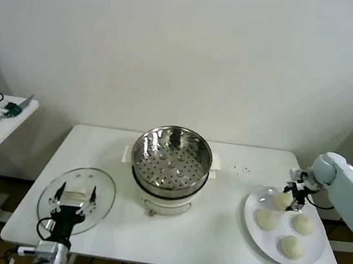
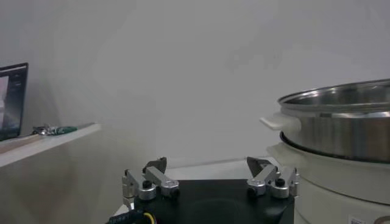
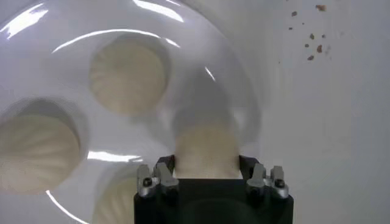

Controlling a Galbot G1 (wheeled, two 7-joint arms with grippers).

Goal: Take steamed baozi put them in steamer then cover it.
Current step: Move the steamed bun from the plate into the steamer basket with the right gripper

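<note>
With the right gripper [image 1: 294,194] fingers clenched on one cream-white domed baozi [image 3: 205,149] on the flat white plate [image 1: 252,223], lift straight up gently before crossing to the shiny perforated steel steamer [image 1: 172,154]; left gripper [image 1: 73,204] waits, fingers released.

Your right arm [image 1: 351,187] wears a smooth, pale blue-white rounded shell that ends in a dark wrist. The right gripper [image 1: 298,193] has a black block body with silver metal finger mounts, each fixed with a dark screw. Your left gripper [image 1: 73,202] is built alike: black body, silver mounts, dark fingers [image 2: 157,164], and a black cable looping beside its silver wrist.
</note>
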